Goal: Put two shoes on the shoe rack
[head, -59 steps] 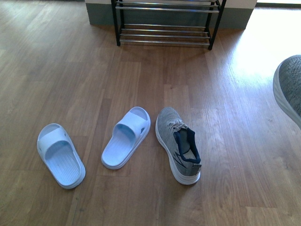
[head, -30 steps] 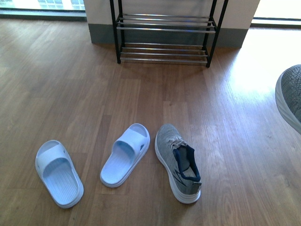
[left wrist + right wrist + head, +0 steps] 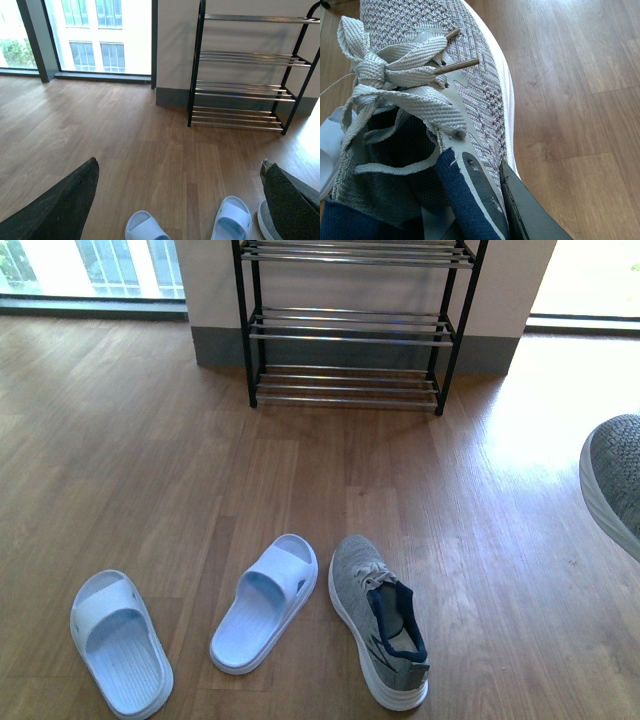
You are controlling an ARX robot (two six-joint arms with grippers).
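My right gripper [image 3: 487, 200] is shut on a grey knit sneaker [image 3: 420, 75], one dark finger [image 3: 530, 215] pressed against its side by the navy collar. The front view shows only that sneaker's toe [image 3: 615, 480], in the air at the right edge. Its twin [image 3: 378, 625] lies on the floor beside two pale blue slides [image 3: 265, 602] [image 3: 118, 642]. The shoe rack [image 3: 350, 335] stands against the far wall, its chrome tiers bare. My left gripper [image 3: 179, 165] hangs open above the floor, with the slides [image 3: 231, 220] [image 3: 145, 229] between its fingers [image 3: 60, 205] and the rack [image 3: 245, 90] ahead.
Wooden floor [image 3: 150, 460] stretches between the shoes and the rack. A pale wall with a grey skirting [image 3: 215, 345] backs the rack. Floor-length windows [image 3: 100, 35] lie to its left, and bright sunlight falls on the floor at the right [image 3: 560, 390].
The whole scene has slid down the front view, so more of the rack's tiers show. The held sneaker's toe sits lower at the right edge. The floor shoes keep their arrangement.
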